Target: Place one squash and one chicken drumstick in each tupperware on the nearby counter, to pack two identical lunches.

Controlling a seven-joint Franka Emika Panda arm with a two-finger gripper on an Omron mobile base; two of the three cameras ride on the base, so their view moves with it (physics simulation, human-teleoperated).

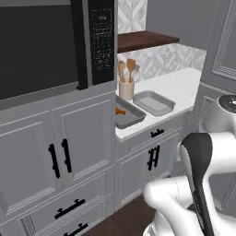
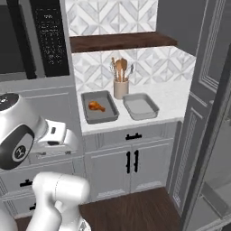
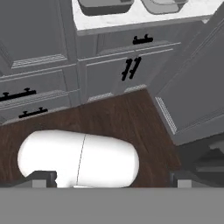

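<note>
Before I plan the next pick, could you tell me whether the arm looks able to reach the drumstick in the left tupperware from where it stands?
Probably yes: the drumstick lies exposed in the open left tupperware, with nothing over it. The open end effector faces the floor, so the arm must swing up.

A kitchen: microwave [image 1: 46,44], marble counter [image 2: 173,97], grey cabinets [image 2: 131,162].

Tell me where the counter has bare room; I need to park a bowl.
The counter is bare right of the empty tupperware, up to the tall cabinet. It is crowded left: the tupperware with the chicken drumstick and the utensil holder sit close.
</note>
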